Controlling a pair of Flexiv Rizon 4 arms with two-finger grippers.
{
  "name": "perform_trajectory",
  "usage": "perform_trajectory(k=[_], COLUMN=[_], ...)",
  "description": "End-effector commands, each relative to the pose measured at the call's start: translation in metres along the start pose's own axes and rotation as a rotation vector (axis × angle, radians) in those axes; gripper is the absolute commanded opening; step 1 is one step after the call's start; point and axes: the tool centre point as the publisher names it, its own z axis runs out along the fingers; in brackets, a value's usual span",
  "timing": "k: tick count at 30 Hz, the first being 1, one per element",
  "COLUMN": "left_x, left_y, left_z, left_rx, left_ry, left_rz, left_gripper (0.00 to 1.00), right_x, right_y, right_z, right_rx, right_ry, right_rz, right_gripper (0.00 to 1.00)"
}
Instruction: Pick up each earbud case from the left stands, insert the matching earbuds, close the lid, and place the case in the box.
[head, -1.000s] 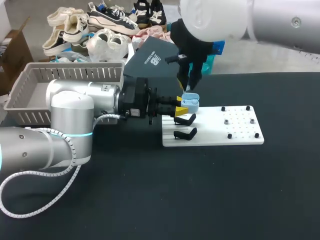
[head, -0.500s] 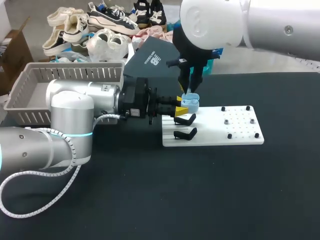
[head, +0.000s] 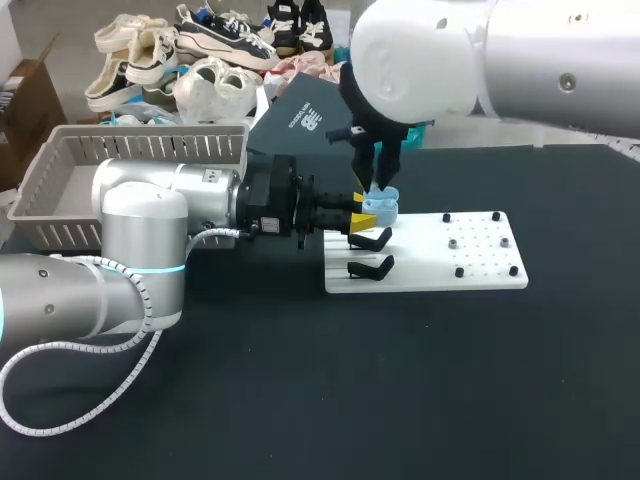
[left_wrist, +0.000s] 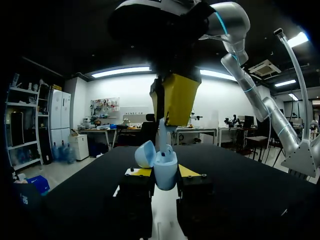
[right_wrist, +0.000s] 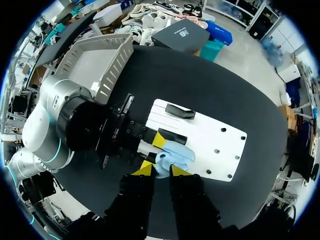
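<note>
Left gripper (left_wrist: 165, 174) clamps the open earbud case (head: 381, 208); right gripper (right_wrist: 161, 171) pinches an earbud (left_wrist: 165, 142) over it. A skewed push could jam it.

Box (head: 150, 148) (grey) partly hidden behind left arm (head: 140, 215).

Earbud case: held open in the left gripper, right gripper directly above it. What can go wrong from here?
1. The earbud in the right gripper may go in tilted and jam, so the lid would not shut.
2. Downward push could make the case slip in the left gripper, which grips only its lower sides.
3. The open lid stands close beside the right gripper and could be knocked.
</note>
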Motion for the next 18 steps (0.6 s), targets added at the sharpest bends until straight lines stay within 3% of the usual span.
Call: perform_trajectory(k=[1,18], left_x=[0.0073,0.0073], left_y=[0.0007,0.0007], left_z=[0.0016,0.0016], left_rx=[-0.001,-0.001], left_ry=[-0.014,-0.014], left_rz=[0.001,0.001], left_gripper=[0.00,0.00], right_x=[0.0091,0.0081], right_y=[0.0012,-0.0014], right_z=[0.0036,0.0069], right_rx=[0.010,-0.035], right_ry=[-0.045,-0.077], right_rz=[0.024,0.056], right_gripper=[0.00,0.00])
